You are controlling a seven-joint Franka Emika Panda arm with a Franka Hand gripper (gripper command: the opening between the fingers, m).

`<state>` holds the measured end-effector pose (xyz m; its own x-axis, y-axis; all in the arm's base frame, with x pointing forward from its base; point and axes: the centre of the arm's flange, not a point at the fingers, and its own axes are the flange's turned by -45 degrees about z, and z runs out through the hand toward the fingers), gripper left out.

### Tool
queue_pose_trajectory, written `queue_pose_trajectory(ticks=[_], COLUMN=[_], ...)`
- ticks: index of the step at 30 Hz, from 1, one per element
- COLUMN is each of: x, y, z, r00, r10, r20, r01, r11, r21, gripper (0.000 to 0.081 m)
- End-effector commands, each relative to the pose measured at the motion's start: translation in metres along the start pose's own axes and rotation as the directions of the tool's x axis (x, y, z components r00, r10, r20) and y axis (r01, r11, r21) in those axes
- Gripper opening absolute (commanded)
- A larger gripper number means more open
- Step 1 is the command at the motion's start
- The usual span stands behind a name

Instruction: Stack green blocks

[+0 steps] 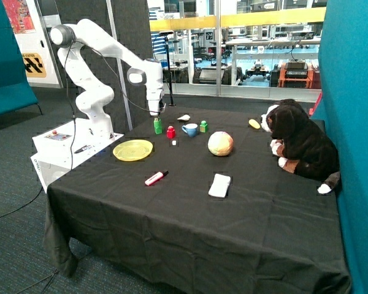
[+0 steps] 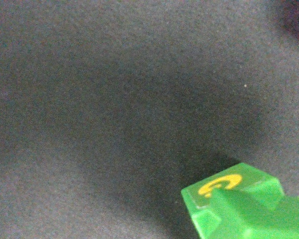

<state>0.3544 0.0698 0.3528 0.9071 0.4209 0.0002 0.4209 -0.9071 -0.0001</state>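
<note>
In the outside view a bright green block (image 1: 157, 126) stands on the black cloth between the yellow plate and the red block. It looks tall, and I cannot tell whether it is one block or two stacked. My gripper (image 1: 154, 114) hangs just above it, close to its top. Another green block (image 1: 203, 126) stands apart, beside the blue cup (image 1: 190, 129) on the side away from the arm. The wrist view shows a corner of a green block (image 2: 239, 204) with a yellow mark on its top, surrounded by bare black cloth. The gripper itself is out of that view.
A small red block (image 1: 171, 131) stands between the near green block and the cup. A yellow plate (image 1: 133, 149), a pale ball (image 1: 220, 143), a red marker (image 1: 156, 177), a white cloth (image 1: 220, 185) and a plush dog (image 1: 300, 141) also lie on the table (image 1: 172, 233).
</note>
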Motion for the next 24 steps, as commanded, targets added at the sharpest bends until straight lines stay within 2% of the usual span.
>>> queue_pose_trajectory(ticks=[1, 8, 15, 18, 19, 24], x=[0.005, 0.021, 0.033, 0.038, 0.040, 0.049], y=[0.003, 0.008, 0.013, 0.014, 0.015, 0.015], z=[-0.017, -0.043, -0.057, -0.061, -0.062, -0.065], r00=[1.000, 1.000, 1.000, 1.000, 1.000, 1.000], r10=[0.002, 0.005, 0.004, -0.009, -0.009, -0.010], r20=[0.0002, 0.0002, 0.0002, 0.0002, 0.0002, 0.0002], r01=[-0.002, -0.005, -0.004, 0.009, 0.009, 0.010], r11=[1.000, 1.000, 1.000, 1.000, 1.000, 1.000], r21=[-0.0001, -0.0001, -0.0001, -0.0001, -0.0001, -0.0001], gripper=[0.0808, 0.0765, 0.0655, 0.0531, 0.0512, 0.0137])
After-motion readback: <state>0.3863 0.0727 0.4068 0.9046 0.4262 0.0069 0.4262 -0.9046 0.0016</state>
